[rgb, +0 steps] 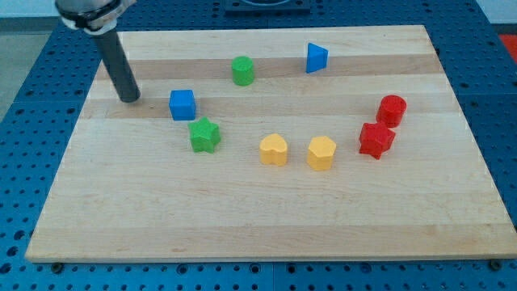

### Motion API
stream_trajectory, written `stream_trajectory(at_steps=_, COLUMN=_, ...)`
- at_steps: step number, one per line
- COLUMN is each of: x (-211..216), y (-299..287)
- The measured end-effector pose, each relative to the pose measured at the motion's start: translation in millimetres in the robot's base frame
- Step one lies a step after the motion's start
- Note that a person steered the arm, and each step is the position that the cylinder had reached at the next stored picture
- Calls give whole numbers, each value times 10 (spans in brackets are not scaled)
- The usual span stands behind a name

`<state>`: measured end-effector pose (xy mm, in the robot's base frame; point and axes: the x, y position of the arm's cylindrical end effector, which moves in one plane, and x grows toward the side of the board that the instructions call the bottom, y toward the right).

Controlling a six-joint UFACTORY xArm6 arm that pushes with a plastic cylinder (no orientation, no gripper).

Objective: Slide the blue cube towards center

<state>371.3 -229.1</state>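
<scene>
The blue cube [182, 104] sits on the wooden board [258, 210] at the view's upper left. My tip [129, 99] rests on the board to the left of the blue cube, a short gap away and not touching it. A green star-shaped block [205, 134] lies just below and right of the cube, close to it.
A green cylinder [242, 70] and a blue triangular block [317, 57] lie near the top. A yellow heart-shaped block [274, 149] and a yellow hexagonal block [321, 153] sit at the middle. A red cylinder [392, 109] and a red star-shaped block [376, 140] are at the right.
</scene>
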Motion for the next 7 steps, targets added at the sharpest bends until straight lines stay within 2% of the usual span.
stream_trajectory(at_steps=1, x=280, y=236)
stream_trajectory(at_steps=2, x=218, y=520)
stream_trajectory(at_steps=5, x=226, y=709)
stream_trajectory(at_steps=6, x=221, y=1153)
stream_trajectory(at_steps=7, x=267, y=1107)
